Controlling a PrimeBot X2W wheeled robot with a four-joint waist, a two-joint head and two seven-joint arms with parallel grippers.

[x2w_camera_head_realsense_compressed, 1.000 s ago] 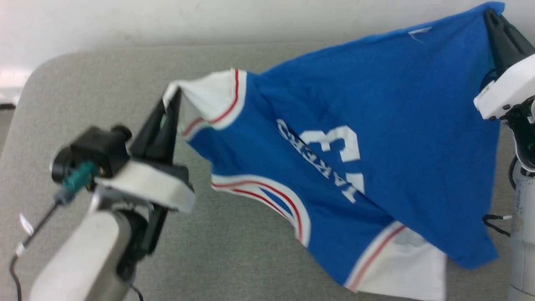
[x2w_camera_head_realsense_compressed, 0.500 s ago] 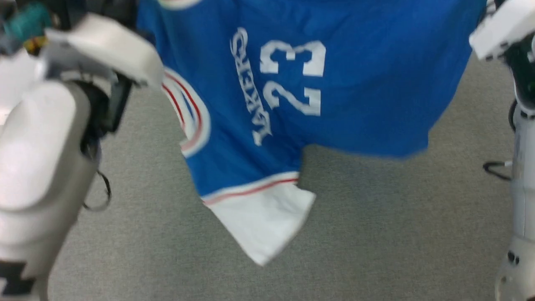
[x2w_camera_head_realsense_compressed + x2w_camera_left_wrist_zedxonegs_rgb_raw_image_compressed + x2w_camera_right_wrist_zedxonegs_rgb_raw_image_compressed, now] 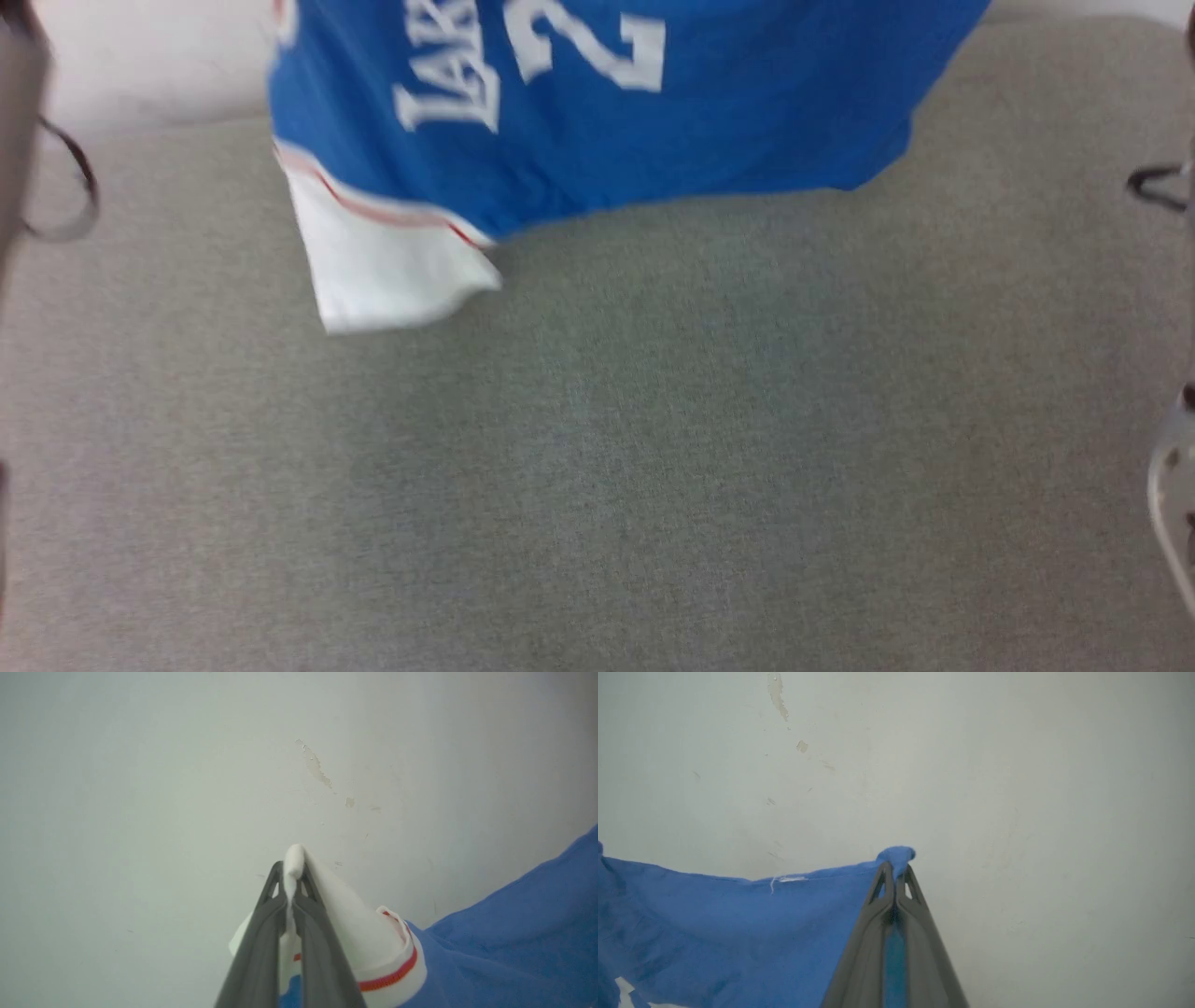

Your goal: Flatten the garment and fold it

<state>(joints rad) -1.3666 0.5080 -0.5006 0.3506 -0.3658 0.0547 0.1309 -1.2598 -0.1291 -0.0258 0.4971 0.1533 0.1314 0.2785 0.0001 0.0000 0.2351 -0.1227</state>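
Left wrist view: left gripper (image 3: 292, 870), jaws clenched on a white sleeve edge of the garment (image 3: 514, 933). Right gripper (image 3: 895, 870), jaws clenched on a blue corner. Garment hung aloft above the counter (image 3: 597, 467). Not flattened, no fold begun.

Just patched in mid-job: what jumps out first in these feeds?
The garment, blue with white lettering, hangs across the top of the head view above the grey table, one white sleeve dangling at left. Against a pale wall, the left gripper has its jaws shut on white sleeve cloth, the right gripper on a blue corner.
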